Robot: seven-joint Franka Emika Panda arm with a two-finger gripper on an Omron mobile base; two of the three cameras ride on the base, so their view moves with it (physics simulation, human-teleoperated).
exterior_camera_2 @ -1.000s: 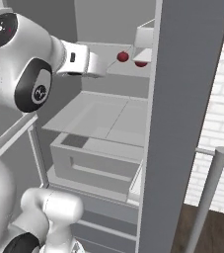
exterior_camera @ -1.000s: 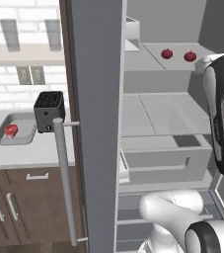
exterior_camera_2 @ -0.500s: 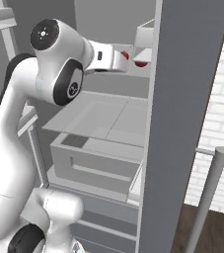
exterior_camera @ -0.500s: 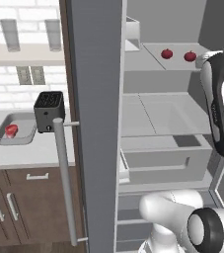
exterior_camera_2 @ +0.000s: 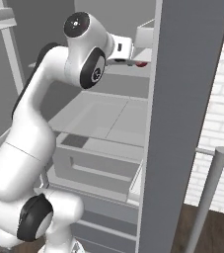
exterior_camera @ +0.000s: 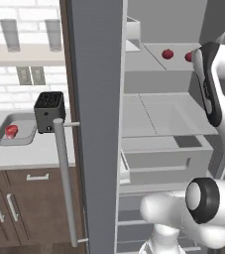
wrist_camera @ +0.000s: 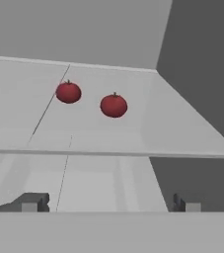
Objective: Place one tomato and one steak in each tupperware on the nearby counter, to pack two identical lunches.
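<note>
Fridge (exterior_camera: 148, 124): door stands open; the arm (exterior_camera_2: 39, 123) reaches into the upper compartment.
Arm change: against the pictures of a second ago, the elbow has swung up and the forearm has turned toward the top shelf (wrist_camera: 133, 128). The base views have not shifted, so the base has stayed put.
Surface (exterior_camera: 29, 154): far off to the left of the jaws, outside the fridge. It carries a toaster (exterior_camera: 49, 112) and a shallow grey container (exterior_camera: 16, 130) with one red item inside; whether that item is a tomato or a steak cannot be told.
Top shelf: straight ahead of the jaws, its front edge just beyond the fingertips (wrist_camera: 33, 202).
Jaws (wrist_camera: 108, 203): fully apart, nothing between them, nothing touched.
Right tomato (wrist_camera: 113, 105): ahead of the jaws and close to their centre line, resting on the shelf.
Left tomato (wrist_camera: 68, 92): ahead and to the left of centre, slightly farther back; close beside the first but apart from it.
Steak: none identifiable.
Meaning for the task: the approach to a tomato is under way; no pickup has occurred.
Next move, as judged: advance over the shelf edge until the right tomato sits between the fingertips, then close.
</note>
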